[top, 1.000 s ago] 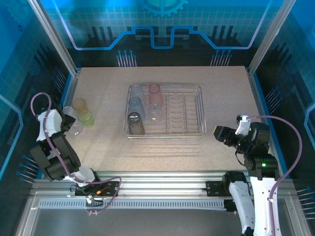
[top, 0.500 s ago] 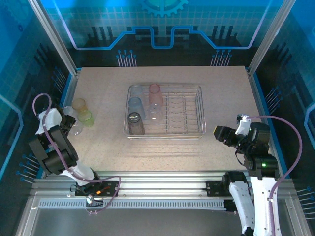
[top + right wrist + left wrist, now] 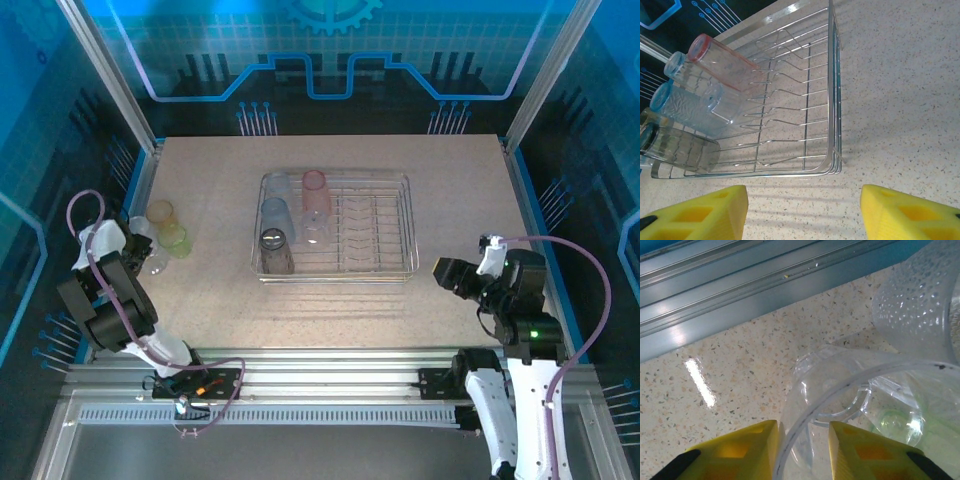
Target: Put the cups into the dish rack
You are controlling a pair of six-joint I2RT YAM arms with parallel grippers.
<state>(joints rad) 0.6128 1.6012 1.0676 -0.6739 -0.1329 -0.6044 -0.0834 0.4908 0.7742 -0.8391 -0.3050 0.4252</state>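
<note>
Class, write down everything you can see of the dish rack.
The dish rack is a rectangular basket of shiny silver wire, with a raised rim and rows of curved divider prongs. It sits flat near the middle of the speckled table. Cups stand in its left part, and its right part is bare wire.
</note>
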